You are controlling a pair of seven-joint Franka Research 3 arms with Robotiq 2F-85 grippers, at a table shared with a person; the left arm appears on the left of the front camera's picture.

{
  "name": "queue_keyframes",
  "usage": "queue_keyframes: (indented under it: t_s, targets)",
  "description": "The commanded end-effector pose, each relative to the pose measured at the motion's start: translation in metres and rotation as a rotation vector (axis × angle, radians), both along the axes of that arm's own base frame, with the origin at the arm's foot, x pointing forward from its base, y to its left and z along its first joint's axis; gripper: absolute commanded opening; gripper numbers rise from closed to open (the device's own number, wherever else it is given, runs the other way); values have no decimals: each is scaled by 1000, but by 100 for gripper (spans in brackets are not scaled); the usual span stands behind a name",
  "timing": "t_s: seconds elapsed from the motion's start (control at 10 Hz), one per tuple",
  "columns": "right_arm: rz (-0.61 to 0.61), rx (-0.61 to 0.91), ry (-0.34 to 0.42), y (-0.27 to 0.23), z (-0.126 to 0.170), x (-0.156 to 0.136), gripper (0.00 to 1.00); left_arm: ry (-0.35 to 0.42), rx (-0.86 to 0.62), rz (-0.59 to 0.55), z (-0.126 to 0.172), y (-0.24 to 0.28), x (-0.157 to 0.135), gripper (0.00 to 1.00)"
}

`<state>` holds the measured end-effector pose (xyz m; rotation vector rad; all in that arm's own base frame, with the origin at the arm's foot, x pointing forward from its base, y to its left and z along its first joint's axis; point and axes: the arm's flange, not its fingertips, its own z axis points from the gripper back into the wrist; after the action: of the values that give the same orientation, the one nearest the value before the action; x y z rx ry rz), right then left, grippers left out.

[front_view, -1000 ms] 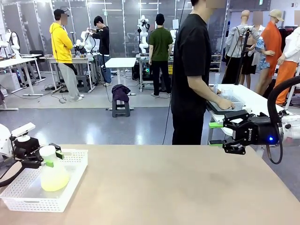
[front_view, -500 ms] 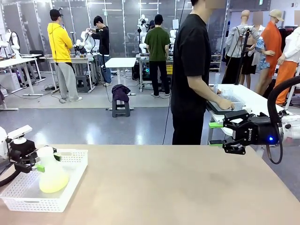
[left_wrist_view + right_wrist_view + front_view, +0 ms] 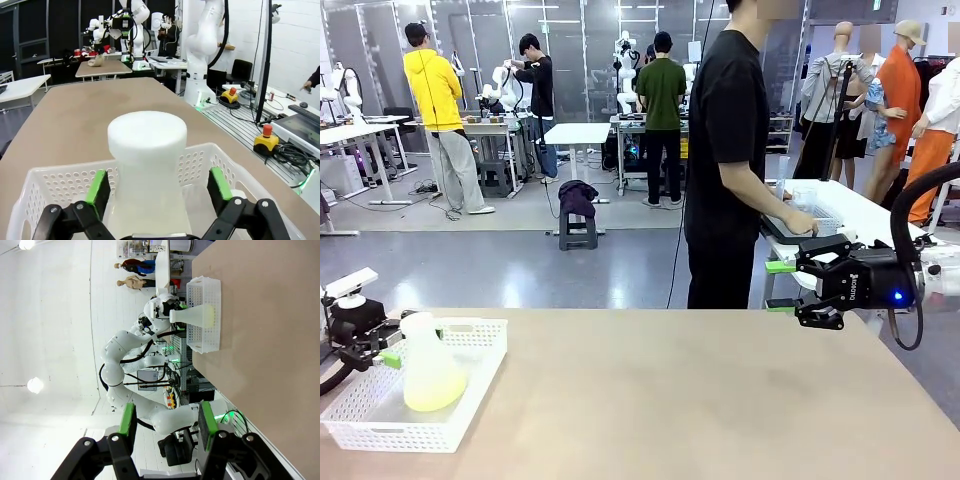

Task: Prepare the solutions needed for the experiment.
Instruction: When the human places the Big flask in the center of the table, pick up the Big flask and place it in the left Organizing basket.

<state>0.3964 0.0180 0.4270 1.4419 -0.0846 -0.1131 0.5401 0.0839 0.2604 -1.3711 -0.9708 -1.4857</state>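
At the lower left of the front view, a white basket [image 3: 470,395] sits on the table [image 3: 700,400] with the flask [image 3: 428,375] standing upright in it, pale yellow liquid [image 3: 432,394] low inside. The left gripper [image 3: 390,345] sits at the flask's neck, jaws spread wide, pads clear of it on both sides. At mid right, past the table edge, the right gripper [image 3: 780,286] hangs partly open, empty. Behind it stands a person [image 3: 725,160].

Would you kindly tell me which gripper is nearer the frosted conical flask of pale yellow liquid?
Left. The left gripper brackets the frosted conical flask, open; the right gripper hangs across the table.
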Motion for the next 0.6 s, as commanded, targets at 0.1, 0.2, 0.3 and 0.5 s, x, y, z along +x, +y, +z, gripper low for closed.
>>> queue_keyframes:
  t_s: [0.1, 0.2, 0.3, 0.5]
  targets:
    - [-8, 6, -4, 1, 1, 1, 63, -1, 3, -11, 1, -3, 1, 100]
    - [-8, 6, -4, 1, 1, 1, 63, -1, 3, -11, 1, -3, 1, 100]
    - [-8, 6, -4, 1, 1, 1, 63, -1, 3, -11, 1, -3, 1, 100]
    - [-8, 6, -4, 1, 1, 1, 63, -1, 3, -11, 1, -3, 1, 100]
